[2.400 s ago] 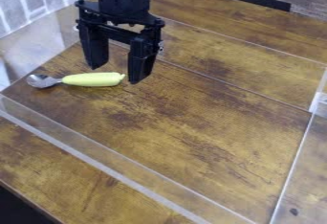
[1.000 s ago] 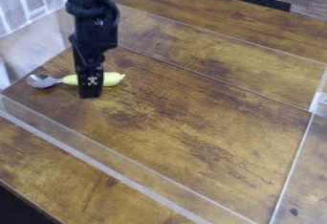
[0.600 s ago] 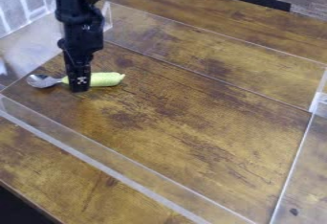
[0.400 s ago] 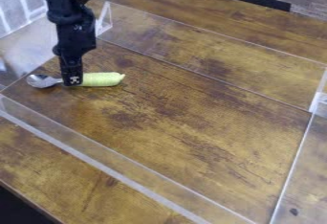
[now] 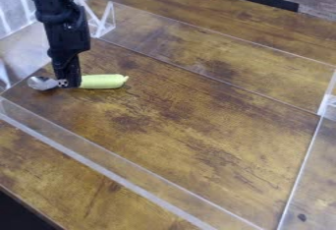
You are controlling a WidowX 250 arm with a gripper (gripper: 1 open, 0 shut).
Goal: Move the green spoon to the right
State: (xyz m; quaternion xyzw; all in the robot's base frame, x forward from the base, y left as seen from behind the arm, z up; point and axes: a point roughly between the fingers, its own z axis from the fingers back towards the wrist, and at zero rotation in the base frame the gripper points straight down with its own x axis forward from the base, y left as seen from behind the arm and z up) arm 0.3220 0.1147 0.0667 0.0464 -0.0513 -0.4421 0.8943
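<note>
Camera view: task barely begun. Spoon [image 5: 102, 81] at left of frame, flat on counter [image 5: 197, 106], not yet moved right. Tool [image 5: 61, 80] clenched, tips down at spoon's neck; true pinch unclear. Lift, carry right, release remain. Spoon: chunky yellow-green handle, shiny silver bowl pointing left.

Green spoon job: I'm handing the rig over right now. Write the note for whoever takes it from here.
Gripper: the black gripper points straight down, jaws closed at the thin neck of the green spoon with the yellow-green plastic handle and silver bowl. The picture does not confirm a firm hold.
Spoon: flat on the brown wooden table, at the far left of the view, bowl end pointing left.
Done: approach and jaw closing.
Left: lift, carry to the right, set down, release.
</note>
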